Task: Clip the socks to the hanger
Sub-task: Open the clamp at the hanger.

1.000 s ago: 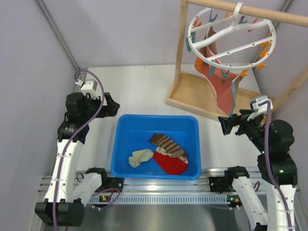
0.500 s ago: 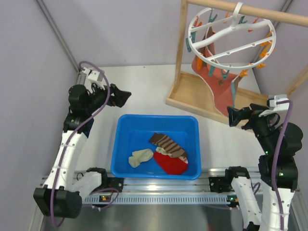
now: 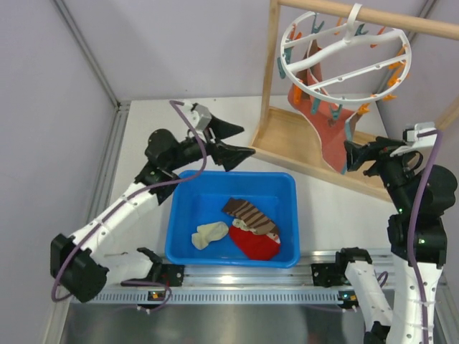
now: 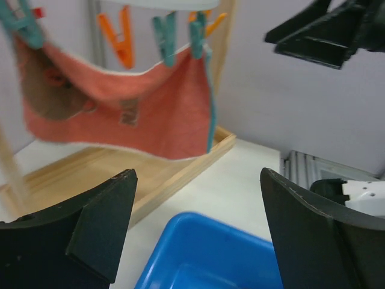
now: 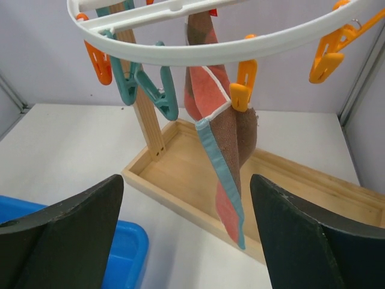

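Observation:
A cream sock (image 3: 209, 233) lies in the blue bin (image 3: 188, 188), left of a brown striped sock and a red sock. A second small cream piece (image 3: 240, 224) shows between those two. The white ring hanger (image 3: 344, 54) hangs from the wooden rod at the back right, with orange and teal pegs; it also shows in the right wrist view (image 5: 210, 51). My left gripper (image 3: 247, 140) (image 4: 197, 180) is open and empty above the bin's far edge. My right gripper (image 3: 348, 158) (image 5: 186, 180) is open and empty, facing the hanging cloth below the ring.
A salmon-red cloth (image 3: 331, 132) (image 5: 222, 138) (image 4: 120, 114) is pegged to the ring and hangs over the wooden frame's tray base (image 3: 294, 140) (image 5: 198, 174). The brown striped sock (image 3: 249, 213) and the red sock (image 3: 257, 244) lie in the bin. Grey walls stand close on both sides.
My left arm has swung from the far left to above the bin's back edge. My right gripper has risen and moved back toward the hanging cloth. The socks have not moved.

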Controlling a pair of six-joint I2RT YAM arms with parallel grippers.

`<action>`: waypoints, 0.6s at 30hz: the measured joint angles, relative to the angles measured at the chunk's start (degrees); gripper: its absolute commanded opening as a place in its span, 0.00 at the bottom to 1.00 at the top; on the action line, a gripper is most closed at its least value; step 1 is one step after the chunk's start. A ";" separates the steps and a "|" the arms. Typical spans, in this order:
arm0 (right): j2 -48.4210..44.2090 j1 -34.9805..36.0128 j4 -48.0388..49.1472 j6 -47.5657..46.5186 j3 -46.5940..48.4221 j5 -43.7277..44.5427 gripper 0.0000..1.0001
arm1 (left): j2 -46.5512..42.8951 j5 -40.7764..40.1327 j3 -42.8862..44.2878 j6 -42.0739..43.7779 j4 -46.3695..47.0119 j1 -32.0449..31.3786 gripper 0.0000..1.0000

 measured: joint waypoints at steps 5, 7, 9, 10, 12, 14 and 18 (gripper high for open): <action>1.22 -0.11 -0.31 -0.55 3.13 0.17 0.80 | 13.46 0.26 4.52 -1.22 15.47 -11.82 0.80; 1.27 -0.50 -0.66 -0.61 4.44 0.46 0.78 | 19.08 -0.55 6.64 -1.11 20.02 -14.97 0.77; 1.51 -0.98 -1.05 -0.61 6.29 0.74 0.77 | 24.70 -1.86 9.33 -0.90 23.63 -17.59 0.75; 1.75 -1.22 -1.14 -0.55 7.37 0.92 0.75 | 27.69 -3.02 11.26 -0.90 25.38 -18.84 0.74; 2.27 -1.77 -1.16 -0.48 9.44 1.07 0.73 | 32.46 -5.03 14.91 -0.74 28.22 -20.52 0.73; 2.84 -2.32 -1.14 -0.04 11.32 1.16 0.73 | 36.59 -7.28 18.53 -0.59 31.08 -21.70 0.73; 3.82 -3.08 -1.16 0.66 13.29 1.11 0.73 | 43.17 -11.76 25.09 -0.02 36.26 -22.64 0.73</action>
